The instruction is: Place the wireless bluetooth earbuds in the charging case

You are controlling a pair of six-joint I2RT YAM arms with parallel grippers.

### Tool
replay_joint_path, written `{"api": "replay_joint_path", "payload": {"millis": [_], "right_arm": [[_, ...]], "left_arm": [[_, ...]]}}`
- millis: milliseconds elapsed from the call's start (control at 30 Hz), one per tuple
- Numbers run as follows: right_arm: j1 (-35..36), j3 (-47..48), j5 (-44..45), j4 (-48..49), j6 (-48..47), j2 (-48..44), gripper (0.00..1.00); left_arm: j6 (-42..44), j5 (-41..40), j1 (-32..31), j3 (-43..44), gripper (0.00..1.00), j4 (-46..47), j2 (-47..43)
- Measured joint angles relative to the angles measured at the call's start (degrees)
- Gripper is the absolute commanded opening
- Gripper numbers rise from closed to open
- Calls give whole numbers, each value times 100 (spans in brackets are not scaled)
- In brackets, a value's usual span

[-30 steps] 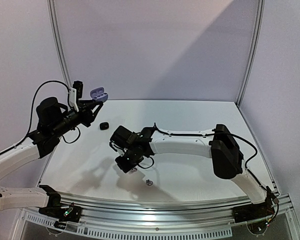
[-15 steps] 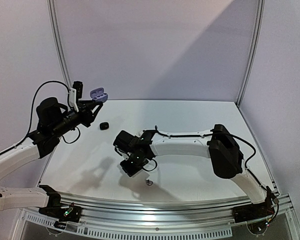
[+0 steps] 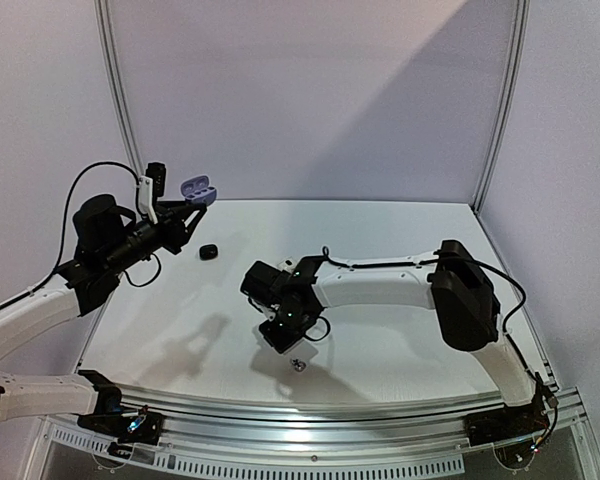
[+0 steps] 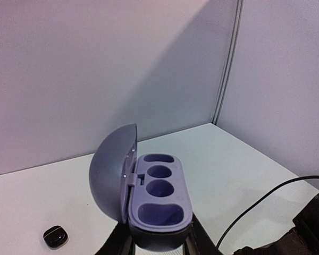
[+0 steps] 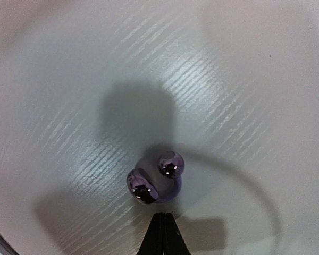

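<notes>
My left gripper (image 3: 185,212) is raised above the table's far left, shut on the lilac charging case (image 3: 198,188). In the left wrist view the case (image 4: 160,197) has its lid swung open to the left, its wells are empty, and the left gripper (image 4: 159,243) clamps its lower end. A shiny purple-silver earbud (image 5: 155,180) with two rounded lobes lies on the table just ahead of my right gripper (image 5: 162,222). That gripper's black tips are pressed together, shut, with nothing between them. From above, the earbud (image 3: 297,364) sits near the front edge, beside the right gripper (image 3: 283,341).
A small black pebble-like object (image 3: 208,251) lies on the white table (image 3: 400,340) below the raised case, and shows too in the left wrist view (image 4: 55,236). A black cable (image 4: 266,199) runs along the right arm. Grey walls close in the back and sides.
The right arm has swung right and toward the near edge, bringing its gripper down next to the earbud. Its jaws closed fully. The left arm and case have not moved.
</notes>
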Motion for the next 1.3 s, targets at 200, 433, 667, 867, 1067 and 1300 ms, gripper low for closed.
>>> {"api": "replay_joint_path", "payload": {"millis": [200, 433, 667, 867, 1067, 1300], "right_arm": [[-11, -164, -516, 483, -490, -289, 1], [-20, 306, -636, 901, -590, -302, 0], [-92, 955, -442, 752, -575, 188, 0], [-114, 955, -378, 428, -568, 479, 0], [-114, 953, -380, 227, -533, 553, 0], [-114, 791, -315, 186, -522, 527, 0]], "left_arm": [[-13, 39, 11, 0, 0, 15, 0], [-24, 39, 11, 0, 0, 15, 0], [-26, 39, 13, 0, 0, 15, 0], [-46, 39, 13, -17, 0, 13, 0], [-46, 39, 15, -22, 0, 15, 0], [-48, 39, 15, -22, 0, 15, 0]]}}
